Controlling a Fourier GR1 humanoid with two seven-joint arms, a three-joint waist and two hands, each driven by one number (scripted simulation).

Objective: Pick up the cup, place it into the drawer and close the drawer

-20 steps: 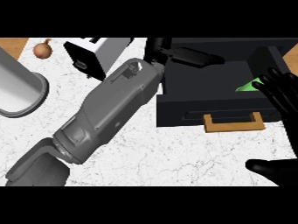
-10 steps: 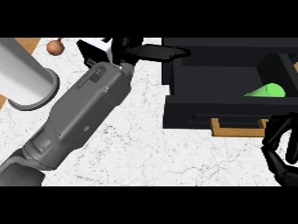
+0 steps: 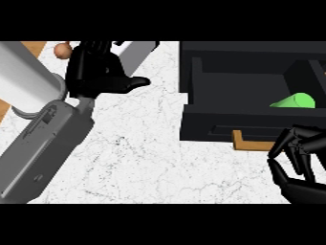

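White marble table (image 3: 158, 158): green cup (image 3: 294, 101) lies in the open drawer (image 3: 254, 127); right robot hand (image 3: 303, 165), curled and empty, could slip past the handle (image 3: 254, 142)

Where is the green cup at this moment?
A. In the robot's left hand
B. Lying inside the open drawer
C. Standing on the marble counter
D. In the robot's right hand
B: the green cup lies on its side inside the open drawer, at its right end, with neither hand touching it.
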